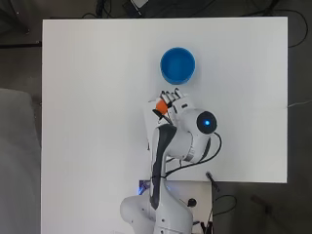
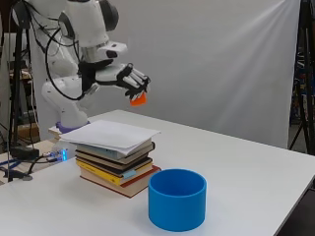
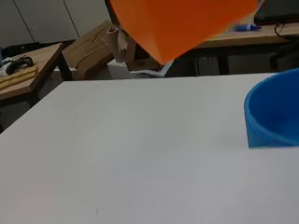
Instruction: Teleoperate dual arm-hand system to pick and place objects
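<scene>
A small orange block (image 2: 138,100) hangs in the air above the stack of books, pinched in the curled fingers of my hand (image 2: 123,77). From overhead the orange block (image 1: 161,106) shows at the hand (image 1: 174,104), a short way below the blue round bowl (image 1: 177,65). In the side view the blue bowl (image 2: 177,198) stands on the table in front of the books, lower than the hand. The wrist view has the orange block (image 3: 180,23) very close, with the bowl's wall (image 3: 273,112) at one edge.
A stack of books (image 2: 115,157) topped with white paper lies under the hand, mostly hidden by the arm from overhead. The white table (image 1: 87,97) spreads wide on all sides. Cables and a small blue light sit near the arm's base.
</scene>
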`<move>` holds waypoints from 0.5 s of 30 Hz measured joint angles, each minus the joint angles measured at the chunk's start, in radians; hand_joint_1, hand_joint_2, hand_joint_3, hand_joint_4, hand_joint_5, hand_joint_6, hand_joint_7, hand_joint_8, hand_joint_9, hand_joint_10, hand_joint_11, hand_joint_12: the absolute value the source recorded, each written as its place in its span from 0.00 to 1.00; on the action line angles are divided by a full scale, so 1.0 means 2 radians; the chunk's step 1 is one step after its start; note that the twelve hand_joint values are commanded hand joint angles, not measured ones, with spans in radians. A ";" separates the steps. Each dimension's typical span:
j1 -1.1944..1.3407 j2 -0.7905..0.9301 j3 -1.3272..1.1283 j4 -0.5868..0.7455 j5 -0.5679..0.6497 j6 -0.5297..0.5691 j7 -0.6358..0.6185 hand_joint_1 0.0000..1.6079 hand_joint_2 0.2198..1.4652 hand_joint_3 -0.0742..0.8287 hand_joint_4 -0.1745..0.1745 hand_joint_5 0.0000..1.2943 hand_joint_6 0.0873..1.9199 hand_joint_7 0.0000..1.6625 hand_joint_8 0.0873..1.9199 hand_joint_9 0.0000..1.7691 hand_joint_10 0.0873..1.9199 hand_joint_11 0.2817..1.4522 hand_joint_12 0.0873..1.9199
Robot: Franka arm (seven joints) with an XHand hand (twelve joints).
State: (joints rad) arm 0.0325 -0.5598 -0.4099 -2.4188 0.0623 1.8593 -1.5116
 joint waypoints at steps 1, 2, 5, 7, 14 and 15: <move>0.003 0.009 0.007 0.021 0.003 -0.004 0.005 0.73 0.83 0.08 0.16 0.51 0.66 0.49 0.78 0.54 0.94 0.29 0.83; 0.005 0.017 0.011 0.041 0.005 -0.010 0.009 0.73 0.83 0.08 0.09 0.52 0.65 0.49 0.79 0.55 0.95 0.30 0.85; 0.010 0.050 0.026 0.106 0.011 -0.027 0.029 0.59 0.82 0.08 0.84 0.55 0.70 0.50 0.91 0.59 0.99 0.35 0.90; 0.012 0.079 0.034 0.152 0.016 -0.039 0.047 0.57 0.82 0.08 0.97 0.56 0.70 0.51 0.95 0.62 1.00 0.38 0.93; 0.011 0.206 0.054 0.296 0.030 -0.073 0.100 0.58 0.80 0.08 1.00 0.60 0.66 0.65 1.00 0.75 1.00 0.53 0.97; 0.011 0.225 0.055 0.312 0.032 -0.075 0.107 0.58 0.80 0.08 1.00 0.61 0.66 0.66 1.00 0.77 1.00 0.56 0.98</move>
State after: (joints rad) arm 0.0541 -0.1088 -0.2999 -1.7957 0.1272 1.7098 -1.2982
